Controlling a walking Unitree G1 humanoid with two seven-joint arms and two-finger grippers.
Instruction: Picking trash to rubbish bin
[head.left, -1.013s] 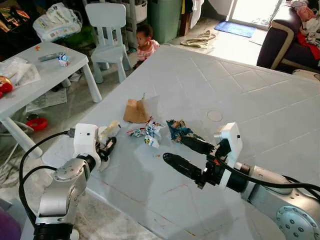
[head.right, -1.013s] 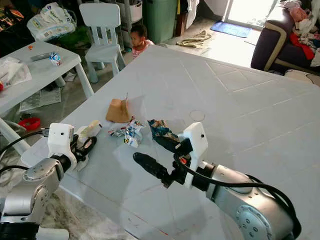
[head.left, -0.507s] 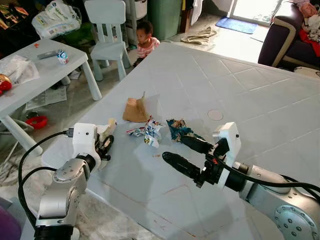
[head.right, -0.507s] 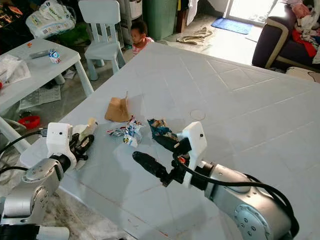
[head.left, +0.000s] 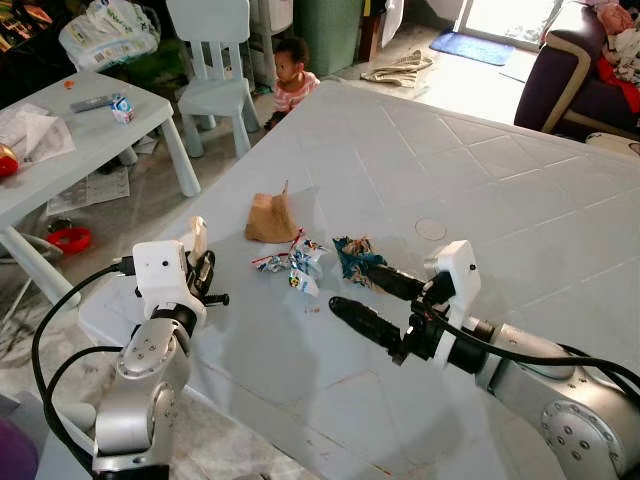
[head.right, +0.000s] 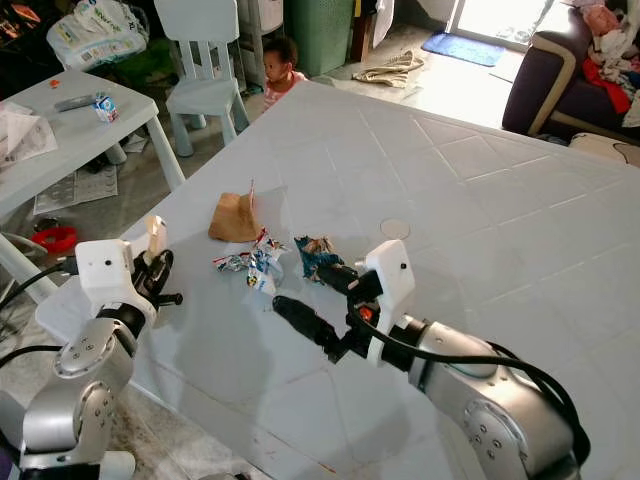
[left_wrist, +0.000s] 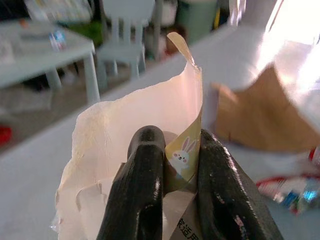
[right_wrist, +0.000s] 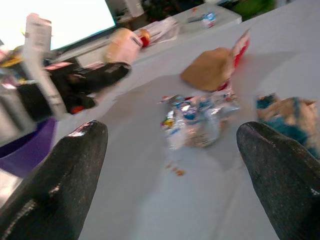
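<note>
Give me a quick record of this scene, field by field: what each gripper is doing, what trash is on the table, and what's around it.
Left gripper: shut on a pale wrapper, lifted near the table's left edge
Right gripper: open, low over the table, fingers short of the trash
Trash on table: brown paper piece, crumpled foil wrapper, blue wrapper
Surroundings: small white table, white chair, a child beyond the far corner, sofa
</note>
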